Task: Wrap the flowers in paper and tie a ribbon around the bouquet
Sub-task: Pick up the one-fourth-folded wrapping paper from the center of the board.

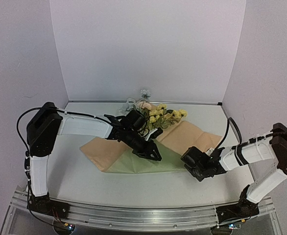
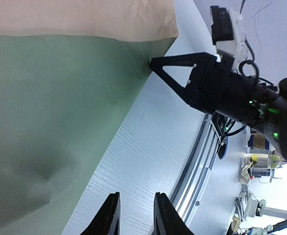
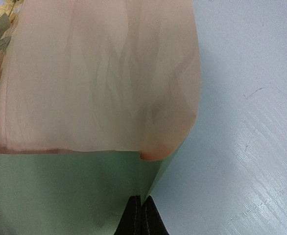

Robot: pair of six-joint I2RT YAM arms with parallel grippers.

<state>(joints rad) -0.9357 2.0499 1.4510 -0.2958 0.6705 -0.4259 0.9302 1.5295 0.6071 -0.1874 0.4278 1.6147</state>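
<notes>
Top external view: the paper (image 1: 129, 161) is spread across the middle of the table (image 1: 84, 181). Its green face is turned up at the near side, and the tan reverse is folded over at left and right. The flowers (image 1: 164, 115) are laid on it toward the table's far edge. The paper's right near edge is clamped in the closed right pincer (image 1: 184, 157). The left pincer (image 1: 155, 155) is held above the green area by its near edge, its fingers (image 2: 110, 215) set apart with nothing between them.
</notes>
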